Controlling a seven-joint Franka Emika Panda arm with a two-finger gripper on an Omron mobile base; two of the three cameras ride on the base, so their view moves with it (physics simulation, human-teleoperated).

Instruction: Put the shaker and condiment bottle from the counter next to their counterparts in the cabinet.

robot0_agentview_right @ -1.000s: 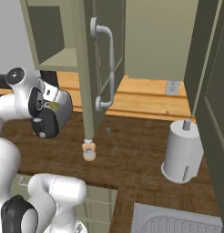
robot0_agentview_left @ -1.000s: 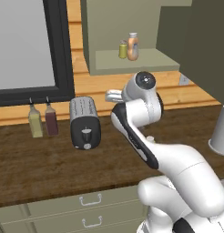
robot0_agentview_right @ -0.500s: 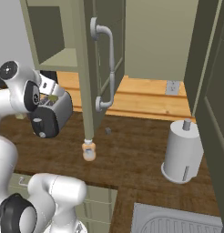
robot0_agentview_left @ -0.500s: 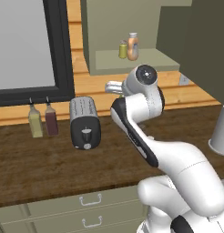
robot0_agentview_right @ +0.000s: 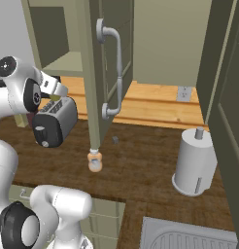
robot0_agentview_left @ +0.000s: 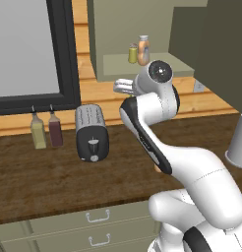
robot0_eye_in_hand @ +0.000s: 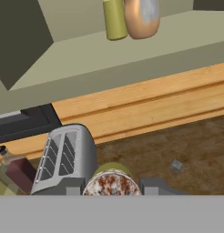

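End effector (robot0_eye_in_hand: 113, 189), jaws clamped on the shaker (robot0_eye_in_hand: 112, 181), held in the air above the worktop (robot0_agentview_left: 54, 182) beside the toaster (robot0_agentview_left: 91, 133). Condiment bottle (robot0_agentview_right: 95, 162) stands on the worktop, below the open cabinet door (robot0_agentview_right: 99, 68). Counterparts (robot0_agentview_left: 138, 50) stand side by side on the cabinet shelf (robot0_agentview_left: 157, 64), at 12 o'clock in the hand view.

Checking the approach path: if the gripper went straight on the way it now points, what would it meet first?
Probably the wooden back wall under the cabinet shelf, judging by the hand view's centre. The gripper, shut on the shaker, aims below the shelf; depth is unclear.
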